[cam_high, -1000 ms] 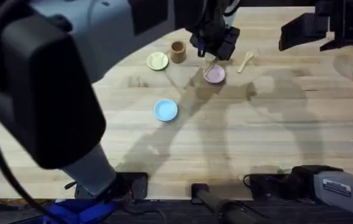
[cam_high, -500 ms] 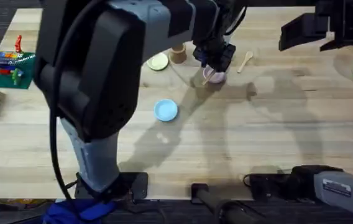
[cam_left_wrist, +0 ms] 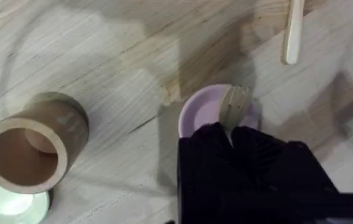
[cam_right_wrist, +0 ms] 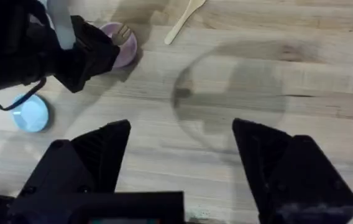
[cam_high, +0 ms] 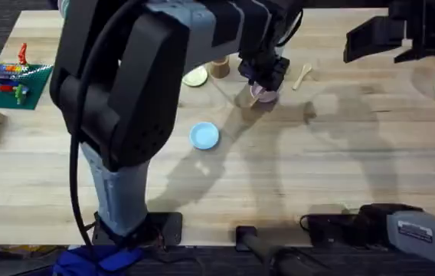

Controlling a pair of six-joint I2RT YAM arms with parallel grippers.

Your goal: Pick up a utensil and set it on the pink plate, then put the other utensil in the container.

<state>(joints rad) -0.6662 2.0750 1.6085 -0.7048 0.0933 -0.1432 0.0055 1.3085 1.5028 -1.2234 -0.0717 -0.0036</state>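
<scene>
Left end effector point(cam_left_wrist: 232, 134) dropped lower since a second ago, clamped on fork point(cam_left_wrist: 234, 104) with tines over pink plate point(cam_left_wrist: 196, 112), release looks next; spoon point(cam_high: 302, 74) lies on worktop point(cam_high: 317, 176), right end effector point(cam_right_wrist: 179, 149) apart

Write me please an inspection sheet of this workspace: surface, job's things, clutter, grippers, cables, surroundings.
Surface: pale wooden table, arm shadows across it.
Job's things: fork in the left gripper, tines over the pink plate; spoon lying flat on the table beside the plate; cup upright and empty.
Clutter: blue plate, yellow plate, toy blocks at the table's left edge.
Grippers: left gripper shut on the fork above the pink plate; right gripper open, holding nothing, above bare table.
Cables: black cable along the left arm.
Surroundings: white container with blue print at the table's far right edge, dark floor beyond the left corner.
</scene>
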